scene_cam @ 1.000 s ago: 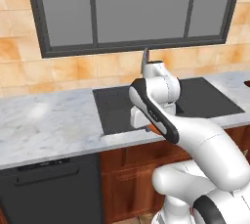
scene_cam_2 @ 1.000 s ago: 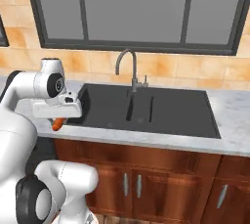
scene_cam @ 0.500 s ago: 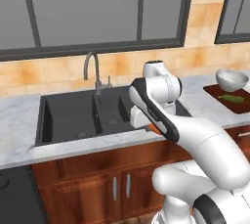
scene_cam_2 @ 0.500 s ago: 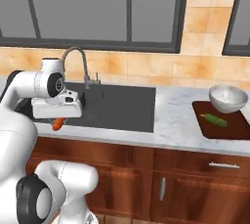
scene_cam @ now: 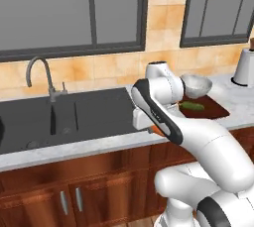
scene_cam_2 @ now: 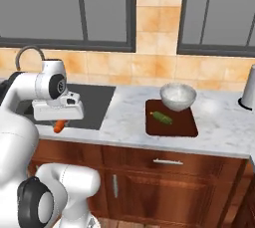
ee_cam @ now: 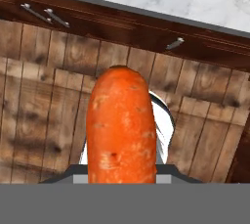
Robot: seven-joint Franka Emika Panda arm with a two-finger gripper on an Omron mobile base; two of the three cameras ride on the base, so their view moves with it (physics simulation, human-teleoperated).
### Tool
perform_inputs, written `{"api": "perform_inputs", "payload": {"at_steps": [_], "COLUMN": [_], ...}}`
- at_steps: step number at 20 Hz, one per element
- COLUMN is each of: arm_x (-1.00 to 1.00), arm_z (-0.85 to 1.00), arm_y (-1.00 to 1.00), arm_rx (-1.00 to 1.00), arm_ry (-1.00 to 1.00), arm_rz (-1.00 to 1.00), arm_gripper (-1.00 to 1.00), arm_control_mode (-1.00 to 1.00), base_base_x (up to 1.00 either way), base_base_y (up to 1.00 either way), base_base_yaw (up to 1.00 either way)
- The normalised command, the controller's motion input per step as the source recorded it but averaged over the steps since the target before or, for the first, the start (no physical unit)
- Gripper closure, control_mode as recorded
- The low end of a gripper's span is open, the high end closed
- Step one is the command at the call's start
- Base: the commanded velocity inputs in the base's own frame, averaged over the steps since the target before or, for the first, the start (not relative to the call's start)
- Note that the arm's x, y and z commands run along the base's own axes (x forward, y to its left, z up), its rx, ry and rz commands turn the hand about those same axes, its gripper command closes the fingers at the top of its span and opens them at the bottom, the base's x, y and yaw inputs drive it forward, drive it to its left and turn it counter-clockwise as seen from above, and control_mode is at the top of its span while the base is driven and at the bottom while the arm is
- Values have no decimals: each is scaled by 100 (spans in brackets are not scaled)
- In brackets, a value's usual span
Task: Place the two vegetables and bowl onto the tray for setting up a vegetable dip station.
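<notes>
My gripper (scene_cam_2: 60, 122) is shut on the orange carrot (scene_cam_2: 59, 126), which hangs out in front of the counter's front edge by the sink's right end. The carrot (ee_cam: 122, 125) fills the middle of the hand view, above the wood floor and cabinet doors. A sliver of carrot (scene_cam: 157, 131) peeks out under the hand in the left base view. The dark reddish-brown tray (scene_cam_2: 174, 128) lies on the marble counter to the right. The green cucumber (scene_cam_2: 161, 117) lies on it. The speckled bowl (scene_cam_2: 178, 96) stands at the tray's far end. The left base view also catches the tray (scene_cam: 217, 110), cucumber (scene_cam: 191, 106) and bowl (scene_cam: 196, 85).
The dark sink (scene_cam: 64, 117) with its curved faucet (scene_cam: 44, 75) lies left of the tray. A white paper towel holder (scene_cam_2: 248, 90) stands at the counter's far right. Wooden cabinet fronts with metal handles (scene_cam_2: 167, 162) run below the counter. Windows line the tiled wall.
The whole scene has slid left in both base views, so the base has driven right; the tray, cucumber and bowl are closer and more central. The carrot stays in the gripper.
</notes>
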Motion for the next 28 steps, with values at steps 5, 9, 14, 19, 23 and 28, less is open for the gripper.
{"api": "perform_inputs", "payload": {"at_steps": [5, 9, 14, 19, 23, 28], "arm_x": [0, 0, 0, 0, 0, 0], "arm_z": [0, 0, 0, 0, 0, 0], "arm_y": [0, 0, 0, 0, 0, 0], "arm_rx": [0, 0, 0, 0, 0, 0], "arm_ry": [0, 0, 0, 0, 0, 0], "arm_rz": [0, 0, 0, 0, 0, 0], "arm_gripper": [100, 100, 100, 100, 100, 100], "arm_control_mode": [100, 100, 100, 100, 100, 100], "base_base_x": [0, 3, 39, 59, 45, 43], "base_base_y": [-85, -73, -35, -41, -54, -23], "base_base_yaw": [0, 0, 0, 0, 0, 0]}}
